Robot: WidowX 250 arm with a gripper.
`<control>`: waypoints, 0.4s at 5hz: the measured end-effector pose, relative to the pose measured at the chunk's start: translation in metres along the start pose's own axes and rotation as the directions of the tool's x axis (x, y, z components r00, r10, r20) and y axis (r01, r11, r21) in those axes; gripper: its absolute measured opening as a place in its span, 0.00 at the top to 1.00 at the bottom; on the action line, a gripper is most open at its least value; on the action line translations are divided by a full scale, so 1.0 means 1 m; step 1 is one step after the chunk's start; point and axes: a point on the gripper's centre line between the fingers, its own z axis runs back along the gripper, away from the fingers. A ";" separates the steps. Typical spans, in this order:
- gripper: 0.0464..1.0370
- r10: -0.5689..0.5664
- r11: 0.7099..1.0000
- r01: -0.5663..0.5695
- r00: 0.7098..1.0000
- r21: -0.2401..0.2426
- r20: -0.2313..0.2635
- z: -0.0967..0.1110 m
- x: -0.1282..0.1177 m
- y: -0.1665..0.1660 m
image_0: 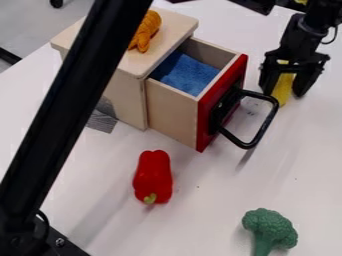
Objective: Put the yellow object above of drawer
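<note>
- Gripper [284,94], upper R of frame: set around yellow obj. [284,84]; can't tell if it's clamped on or just loosely round it.
- Yellow obj. pos.: upper R, just beside the handle [248,144] of the drawer [175,110], well apart from the cabinet top [177,22] at upper L. Can't tell if it touches the table [200,220].
- Done: gripper at the obj., prob. grasp stage; drawer's pulled out, w/ blue cloth [184,73] inside.
- Left: secure grip if nec., lift, carry toward L of frame, set down, release. Placement not done. Target "above" prob. = cabinet top, where orange thing [145,31] lies; could mean over the open drawer, tho.
- Est. progress: about halfway at best.
- Red pepper [153,175], lower ctr., & broccoli [270,229], lower R: prob. n/a to the job.
- Brands/labels/writing: none legible, incl. on drawer's red front.
</note>
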 end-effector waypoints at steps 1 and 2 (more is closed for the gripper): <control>0.07 0.015 1.000 -0.015 1.000 -0.010 -0.022 -0.001 0.001 -0.004; 0.35 -0.014 1.000 0.014 1.000 -0.015 -0.003 -0.002 0.004 -0.004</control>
